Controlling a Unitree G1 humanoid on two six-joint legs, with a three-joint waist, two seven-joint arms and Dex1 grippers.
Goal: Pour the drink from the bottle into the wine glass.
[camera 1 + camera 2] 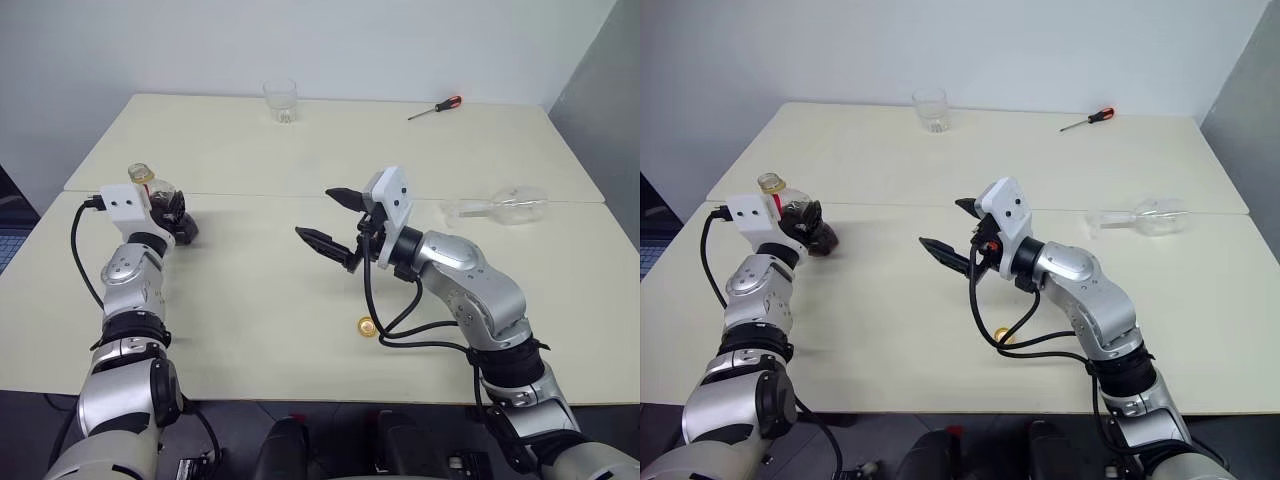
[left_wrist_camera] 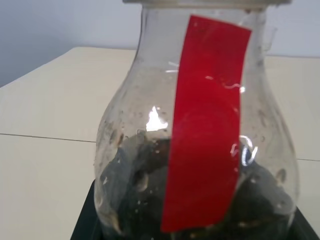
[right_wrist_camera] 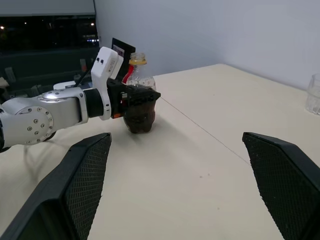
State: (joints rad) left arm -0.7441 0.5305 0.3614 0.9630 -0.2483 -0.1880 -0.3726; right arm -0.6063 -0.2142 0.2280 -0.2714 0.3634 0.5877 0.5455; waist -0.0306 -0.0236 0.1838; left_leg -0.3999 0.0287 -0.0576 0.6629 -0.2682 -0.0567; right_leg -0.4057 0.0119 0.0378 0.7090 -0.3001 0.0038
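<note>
Bottle of dark drink stands upright on the table, clamped in the left gripper jaws; right gripper nearby, jaws apart; wine glass lies beyond it.

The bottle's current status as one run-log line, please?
bottle: upright, uncapped, in left gripper | right gripper: open, empty | wine glass: lying sideways

Upright bottle (dark drink low inside) at table's left; wine glass on its side, far right
</note>
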